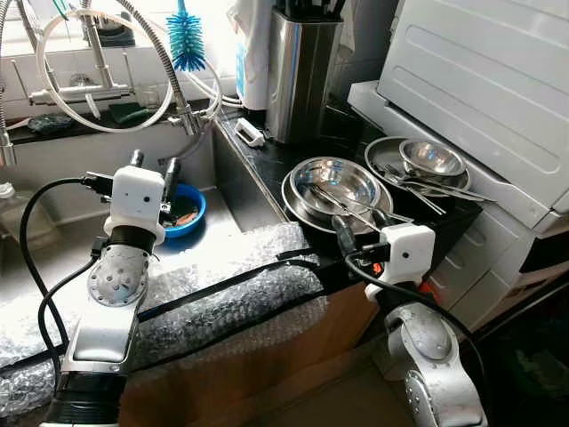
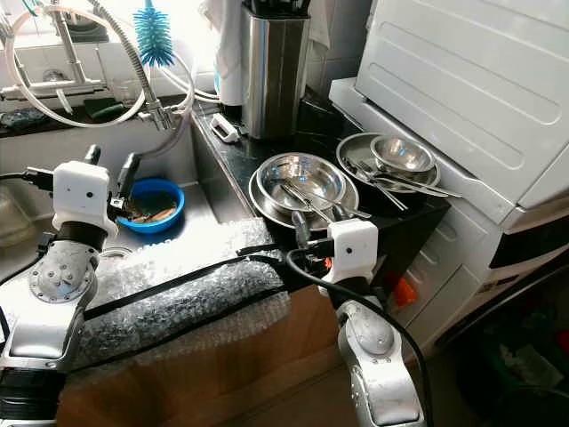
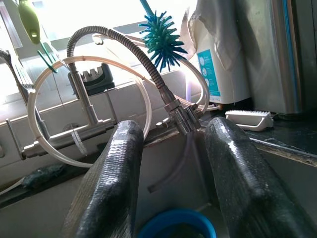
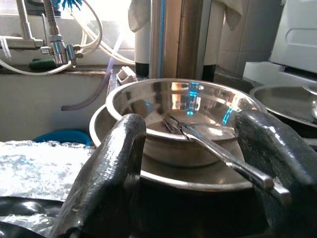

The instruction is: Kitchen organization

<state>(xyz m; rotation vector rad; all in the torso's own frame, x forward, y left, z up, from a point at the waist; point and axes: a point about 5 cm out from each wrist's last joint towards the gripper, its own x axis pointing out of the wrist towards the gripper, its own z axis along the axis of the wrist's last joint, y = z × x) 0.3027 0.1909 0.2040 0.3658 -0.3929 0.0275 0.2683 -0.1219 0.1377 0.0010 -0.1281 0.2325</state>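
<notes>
Two stacked steel bowls (image 1: 336, 181) holding several utensils (image 4: 233, 162) sit on the dark counter right of the sink. My right gripper (image 1: 362, 228) stands open just in front of them, level with the rim, with the utensil handles pointing toward the gap between its fingers. A smaller steel bowl (image 1: 431, 159) rests on a steel plate (image 1: 384, 153) further right, with cutlery across it. My left gripper (image 1: 153, 164) hangs open over the sink, just above and beside a blue bowl (image 1: 184, 213) with some scraps in it.
A spring-hose faucet (image 1: 169, 67) and a blue bottle brush (image 1: 185, 40) stand behind the sink. A steel knife block (image 1: 302, 76) and a white scrub brush (image 1: 249, 133) are at the back of the counter. A white appliance (image 1: 489, 89) walls the right side. Bubble wrap (image 1: 222, 298) pads the front edge.
</notes>
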